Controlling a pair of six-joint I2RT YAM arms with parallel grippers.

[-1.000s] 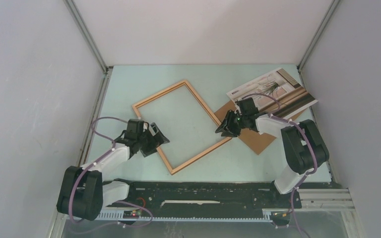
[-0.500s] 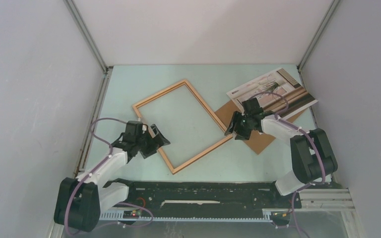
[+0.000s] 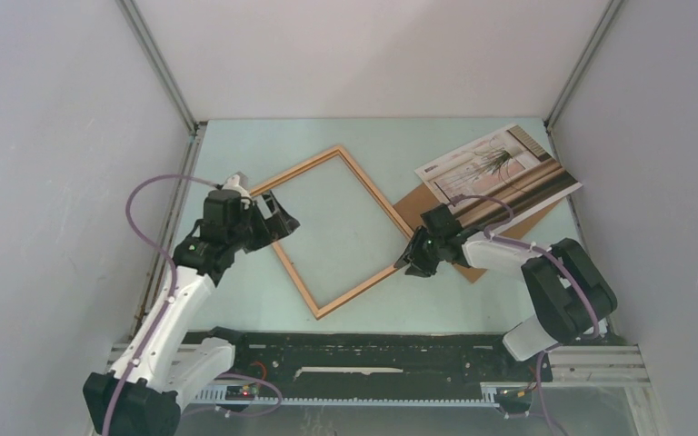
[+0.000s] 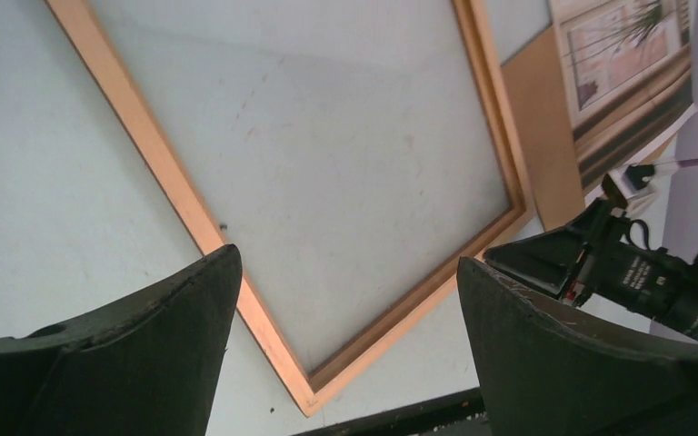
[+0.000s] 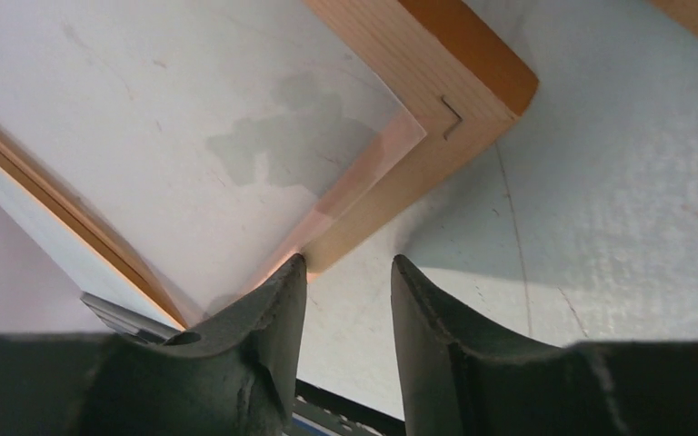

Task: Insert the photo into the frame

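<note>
Right pincer (image 5: 345, 265) just beside frame (image 5: 459, 68) corner

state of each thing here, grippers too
frame, flat on the table, no photo inside
photo, lying on the backing board, outside the frame
backing board, flat, under the photo
left gripper, open, empty, above the frame's left side
right gripper, open, empty, at the frame's right corner

frame (image 3: 373, 193): thin light-brown wood rectangle, lying flat mid-scene, sitting turned corner-on like diamond. photo (image 3: 500, 173): white-bordered print, spindly plant lines, dark brown stripes, lying face up far right, skewed, sitting outside frame, near its right corner.
</note>
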